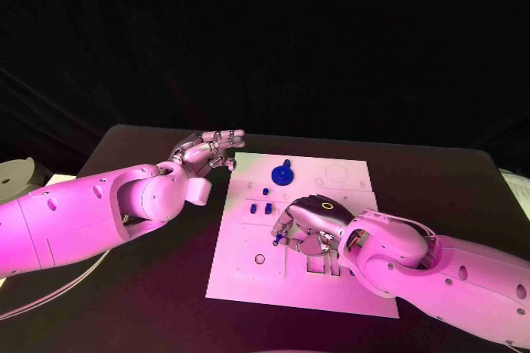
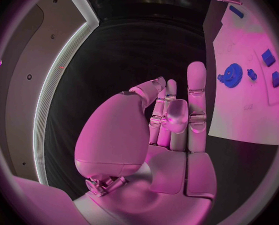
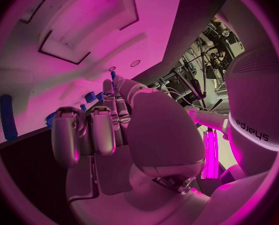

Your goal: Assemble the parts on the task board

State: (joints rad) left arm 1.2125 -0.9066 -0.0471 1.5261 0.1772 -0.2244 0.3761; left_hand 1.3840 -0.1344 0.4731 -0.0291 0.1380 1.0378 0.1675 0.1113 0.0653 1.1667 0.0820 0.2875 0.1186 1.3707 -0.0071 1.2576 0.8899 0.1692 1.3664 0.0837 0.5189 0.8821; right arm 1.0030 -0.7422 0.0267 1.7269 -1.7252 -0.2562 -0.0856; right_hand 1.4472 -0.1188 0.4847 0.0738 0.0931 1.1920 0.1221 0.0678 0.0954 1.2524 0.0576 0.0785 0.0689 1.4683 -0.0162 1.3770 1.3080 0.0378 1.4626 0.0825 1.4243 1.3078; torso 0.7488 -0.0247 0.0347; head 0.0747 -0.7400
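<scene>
Nearest to me, at about five o'clock on the counter [image 1: 132,307], my right hand [image 1: 307,224] hangs low over the middle of the task board [image 1: 249,280]. Its fingers [image 3: 92,130] are curled downward toward the plate, and a small blue part [image 1: 279,236] shows at their tips. I cannot tell whether they pinch it or merely touch it.

Just beyond, near the board's centre, two small blue blocks [image 1: 260,209] lie side by side on the white surface, apart from the hand. Further out, toward twelve o'clock on the board, sits the blue gear [image 1: 282,173], lying flat with a small knob beside it.

Off the board's edge at about ten o'clock, my left hand [image 1: 207,155] hovers over the dark counter, holding nothing, its fingers [image 2: 196,92] loosely extended and close together.

I judge these parts to be light, rigid plastic: they will not deform, but they look smooth and small, so they may slip or tip under a careless squeeze. I would take the blocks across their opposite flat sides with a light pinch. The gear I would lift by its rim or its raised centre, since lying flat it gives little edge to get under. The board itself looks stiff and should stay put.
</scene>
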